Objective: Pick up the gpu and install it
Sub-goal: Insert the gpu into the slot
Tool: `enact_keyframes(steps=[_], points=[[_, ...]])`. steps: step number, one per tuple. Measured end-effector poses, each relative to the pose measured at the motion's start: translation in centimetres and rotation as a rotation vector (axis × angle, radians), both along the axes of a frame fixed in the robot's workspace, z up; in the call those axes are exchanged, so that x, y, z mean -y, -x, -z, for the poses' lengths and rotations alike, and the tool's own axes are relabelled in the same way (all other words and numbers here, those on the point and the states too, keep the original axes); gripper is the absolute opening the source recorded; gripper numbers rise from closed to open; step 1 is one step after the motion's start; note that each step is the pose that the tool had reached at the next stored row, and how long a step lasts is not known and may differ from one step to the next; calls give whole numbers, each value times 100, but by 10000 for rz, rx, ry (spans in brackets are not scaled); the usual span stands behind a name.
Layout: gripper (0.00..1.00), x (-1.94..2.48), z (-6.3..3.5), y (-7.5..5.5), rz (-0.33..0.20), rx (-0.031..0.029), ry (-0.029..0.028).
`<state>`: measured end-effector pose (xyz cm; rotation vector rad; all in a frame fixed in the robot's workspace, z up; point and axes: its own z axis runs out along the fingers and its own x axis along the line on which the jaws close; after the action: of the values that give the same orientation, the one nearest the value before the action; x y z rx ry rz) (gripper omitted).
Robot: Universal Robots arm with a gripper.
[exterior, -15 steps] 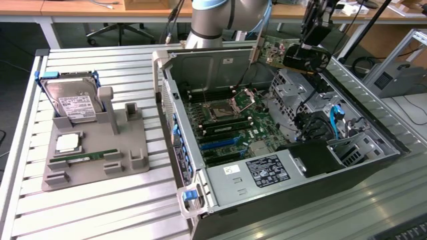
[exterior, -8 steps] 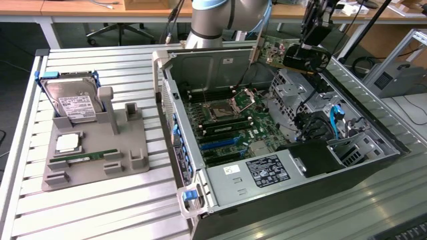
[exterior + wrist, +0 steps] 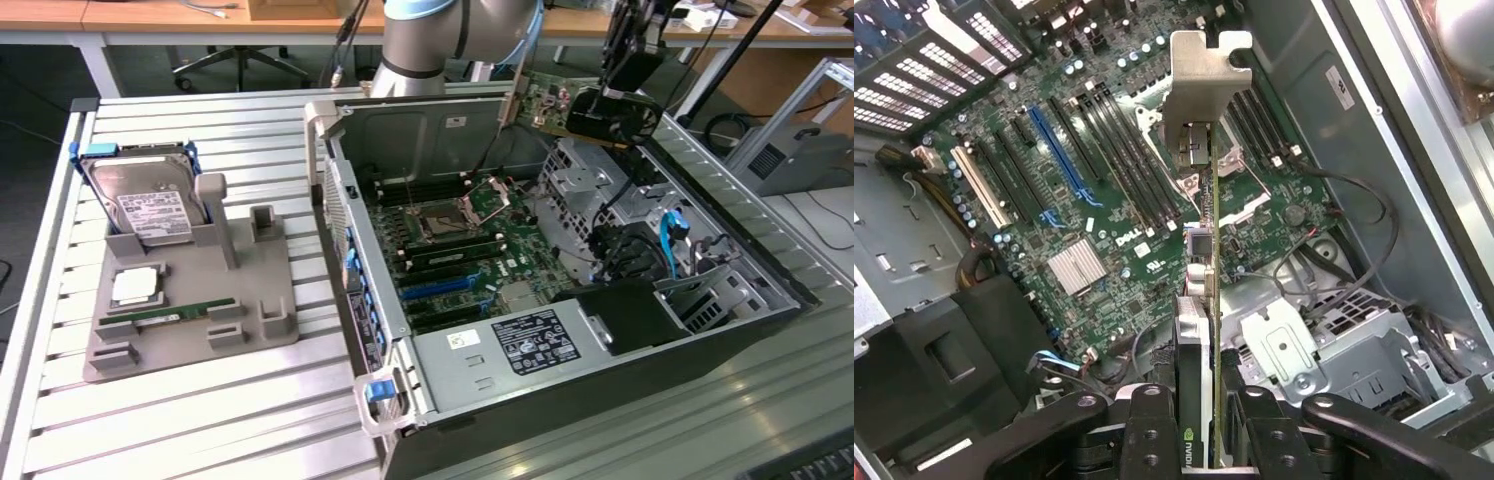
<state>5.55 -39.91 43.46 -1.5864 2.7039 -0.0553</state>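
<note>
- Clamped on the gpu (image 3: 1199,330): gripper (image 3: 1199,425), with the black fingers (image 3: 1146,430) pressed against the card's two faces and the card edge-on between them.
- In the exterior view, held in the air just beside and below the gripper (image 3: 625,80): gpu (image 3: 567,108), showing its green board and black cooler, up at the level of the case's upper rim.
- At the end of the card farthest from the gripper: silver bracket (image 3: 1199,75), sticking out sideways.
- Lower down, off to the side toward the bracket end and well apart from the card: motherboard (image 3: 1114,190), lying on the floor of the open computer case (image 3: 427,125).
- Below the card and off to one side of its line: long blue slot (image 3: 1059,165), white slot (image 3: 979,185) and finned silver heatsink (image 3: 1076,267).
- Almost in line with the card's edge, deep under the bracket: processor socket (image 3: 441,222) with black memory slots beside it.
- Nearer the gripper, low in the case: metal drive cage (image 3: 1294,350) with loose black cables around it.
- Far from the gripper, outside the case toward the exterior view's left: grey tray (image 3: 254,295) on the slatted table (image 3: 200,420).
- On that tray: hard drive (image 3: 154,205) leaning in its holder and green memory stick (image 3: 167,318) lying flat.
</note>
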Motion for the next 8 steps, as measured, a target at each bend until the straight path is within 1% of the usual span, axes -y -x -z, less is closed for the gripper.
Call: enact_keyframes(steps=[4,8], points=[[27,-2,0,1,-577,0,82],[27,-2,0,1,-1431,2,154]])
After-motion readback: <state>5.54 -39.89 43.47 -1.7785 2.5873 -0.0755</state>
